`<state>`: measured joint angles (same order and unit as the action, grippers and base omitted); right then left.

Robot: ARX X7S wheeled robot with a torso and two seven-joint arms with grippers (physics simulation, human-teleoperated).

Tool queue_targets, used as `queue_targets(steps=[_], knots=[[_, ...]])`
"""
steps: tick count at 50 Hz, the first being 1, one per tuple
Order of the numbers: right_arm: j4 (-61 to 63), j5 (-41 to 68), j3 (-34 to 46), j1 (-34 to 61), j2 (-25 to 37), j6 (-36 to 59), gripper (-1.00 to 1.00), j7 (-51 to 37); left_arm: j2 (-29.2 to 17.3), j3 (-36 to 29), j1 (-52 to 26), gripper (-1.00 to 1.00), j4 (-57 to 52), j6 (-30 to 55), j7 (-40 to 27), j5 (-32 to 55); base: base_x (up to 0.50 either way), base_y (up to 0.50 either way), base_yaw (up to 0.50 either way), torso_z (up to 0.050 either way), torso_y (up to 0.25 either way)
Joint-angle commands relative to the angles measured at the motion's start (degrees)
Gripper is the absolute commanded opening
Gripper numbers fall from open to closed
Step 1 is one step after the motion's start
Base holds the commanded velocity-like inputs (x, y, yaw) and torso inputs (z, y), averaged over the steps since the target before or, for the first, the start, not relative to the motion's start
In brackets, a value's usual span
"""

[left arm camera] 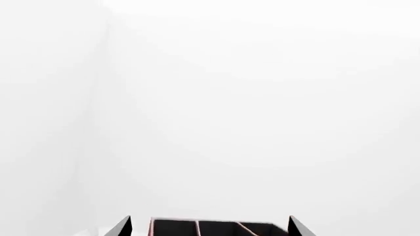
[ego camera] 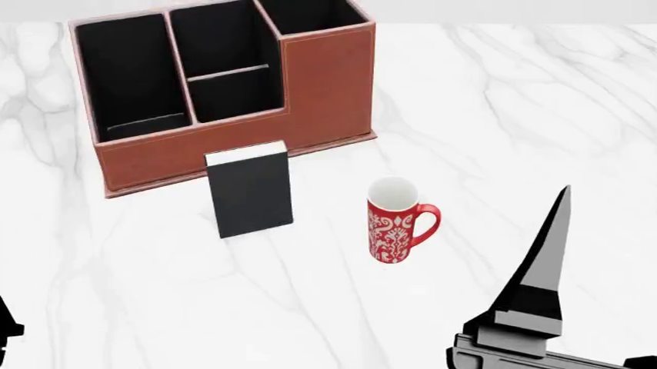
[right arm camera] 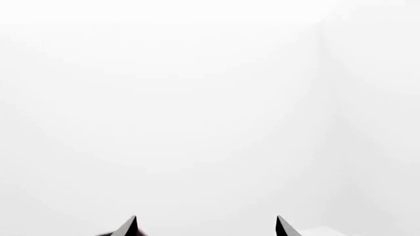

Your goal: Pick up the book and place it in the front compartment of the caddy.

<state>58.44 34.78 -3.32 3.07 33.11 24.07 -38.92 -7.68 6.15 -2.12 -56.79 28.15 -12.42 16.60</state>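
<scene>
The black book (ego camera: 251, 196) with white page edges stands upright on the marble table, just in front of the reddish-brown caddy (ego camera: 318, 92). The caddy's black-lined pockets are open to the top, and its top edge also shows in the left wrist view (left arm camera: 174, 228). My left gripper (left arm camera: 208, 221) is open and empty, pointing toward the caddy from well back; only a sliver of it (ego camera: 6, 323) shows in the head view. My right gripper (right arm camera: 206, 223) is open and empty, with one dark finger (ego camera: 544, 269) rising at the near right, apart from the book.
A red patterned mug (ego camera: 395, 223) stands upright to the right of the book, between it and my right gripper. The white marble table (ego camera: 513, 100) stretches to the right of the caddy. Both wrist views show mostly plain white wall.
</scene>
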Motion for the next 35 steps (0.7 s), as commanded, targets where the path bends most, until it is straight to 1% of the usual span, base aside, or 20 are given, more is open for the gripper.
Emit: queue_targets(steps=[1,5,35], knots=[[0.2,2.9,1.5,0.1,3.9,-1.3,1.00,-4.2,-1.4,0.2,-0.2,1.00,-2.3,1.3,-1.9,2.0,0.00,0.00,0.00,0.000,0.000],[-0.3,2.5,1.6,-0.6,3.8,-2.7,1.00,-3.7,-1.9,-0.1,-0.1,1.00,-2.3,1.2,-2.5,2.4,0.12,0.00,0.00,0.000,0.000],[-0.4,4.4,3.1,0.0,6.1,-3.6,1.00,-6.0,-7.5,-3.4,0.2,1.00,-2.5,-0.2,-8.7,5.7,0.50,0.00,0.00,0.000,0.001]])
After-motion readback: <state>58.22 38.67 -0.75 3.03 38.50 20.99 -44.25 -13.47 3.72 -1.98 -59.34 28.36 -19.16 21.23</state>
